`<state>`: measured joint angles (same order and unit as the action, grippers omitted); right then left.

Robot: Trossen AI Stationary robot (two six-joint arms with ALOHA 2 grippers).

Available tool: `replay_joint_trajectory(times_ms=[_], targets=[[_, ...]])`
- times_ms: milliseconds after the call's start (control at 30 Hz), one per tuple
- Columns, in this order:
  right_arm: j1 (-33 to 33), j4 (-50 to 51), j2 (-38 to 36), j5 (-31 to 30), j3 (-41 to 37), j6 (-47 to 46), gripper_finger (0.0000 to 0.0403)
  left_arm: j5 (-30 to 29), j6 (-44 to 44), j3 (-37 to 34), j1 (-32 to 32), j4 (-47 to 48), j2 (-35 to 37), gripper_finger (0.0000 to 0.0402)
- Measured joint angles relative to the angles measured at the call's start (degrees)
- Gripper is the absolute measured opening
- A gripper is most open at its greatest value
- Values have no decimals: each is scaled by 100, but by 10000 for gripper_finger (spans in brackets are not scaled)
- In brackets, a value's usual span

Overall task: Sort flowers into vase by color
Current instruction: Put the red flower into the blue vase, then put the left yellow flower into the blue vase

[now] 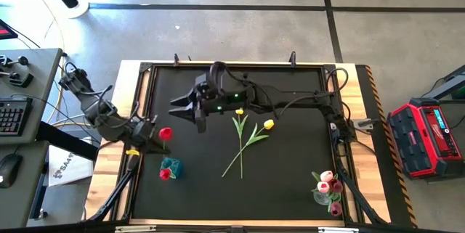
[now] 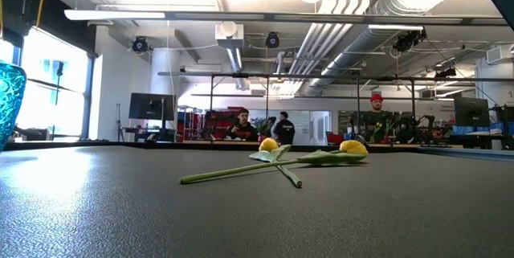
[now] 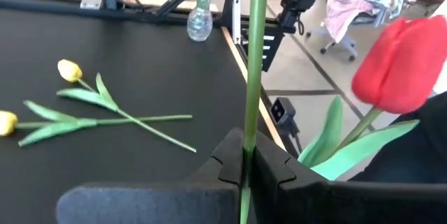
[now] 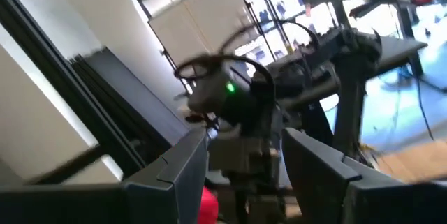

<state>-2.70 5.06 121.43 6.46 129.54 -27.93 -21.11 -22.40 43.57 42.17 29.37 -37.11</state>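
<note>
The mat (image 2: pixel 257 218) is matt black with a fine pebbled grain, catching a soft sheen at its far side; the table (image 1: pixel 363 117) edge is pale bare wood; the blue vase (image 2: pixel 8 101) is glossy cut glass; the clear vase (image 3: pixel 199 23) is patterned glass; the yellow tulips (image 2: pixel 309 155) look like soft plastic, leaves slightly waxy; the red tulip (image 3: pixel 399 63) is smooth and satiny; the left gripper (image 3: pixel 246 175) fingers are matt black plastic.
</note>
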Motion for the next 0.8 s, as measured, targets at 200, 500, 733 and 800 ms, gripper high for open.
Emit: replay_joint_trajectory(times_ms=[200,500,733,800], targets=[[0,989,0,44,0,81,177,-12,-150,-59,0,-22,-7,14],[24,2844,2,-727,-7,-1043,177,-52,-100,-51,0,-7,-11,103],[152,5011,2,-1549,-7,-2203,177,-95,-47,420,0,297,70,143],[158,5522,4,-1694,-7,-2460,177,-210,-97,640,0,700,105,144]])
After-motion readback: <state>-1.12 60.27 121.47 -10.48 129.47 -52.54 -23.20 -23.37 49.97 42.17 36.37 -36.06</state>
